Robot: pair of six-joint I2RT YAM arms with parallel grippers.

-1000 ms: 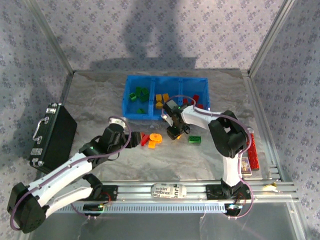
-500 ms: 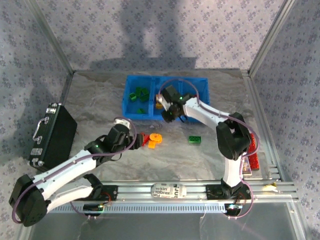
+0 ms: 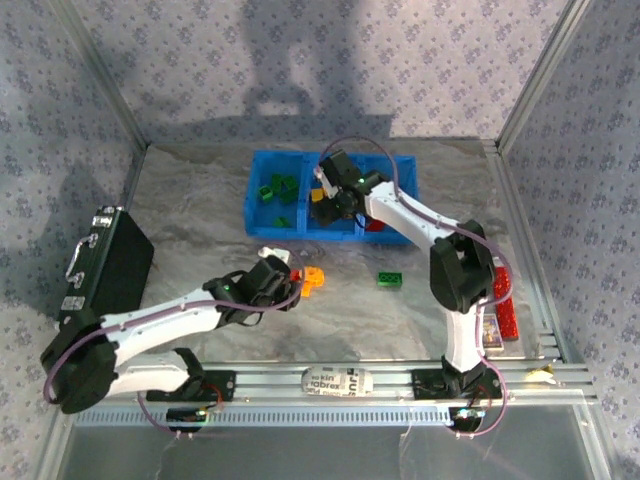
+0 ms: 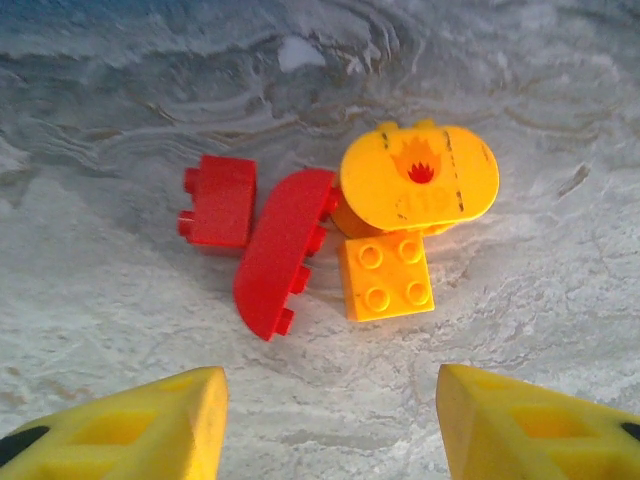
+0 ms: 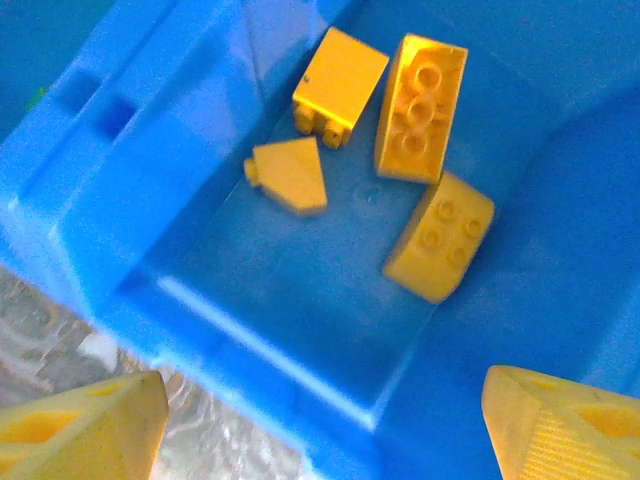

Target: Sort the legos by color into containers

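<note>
My left claw [image 4: 330, 425] gapes empty, red and orange legos [image 4: 385, 275] on the desk [image 4: 100, 330] just ahead. Right claw [image 5: 320, 420] hangs wide, empty, above four yellow legos [image 5: 420, 105] in the middle compartment [image 5: 280, 290].

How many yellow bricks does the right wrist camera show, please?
4, all in one tray compartment: square brick, long brick beside it, wedge, curved brick. More may lie off-frame.
</note>
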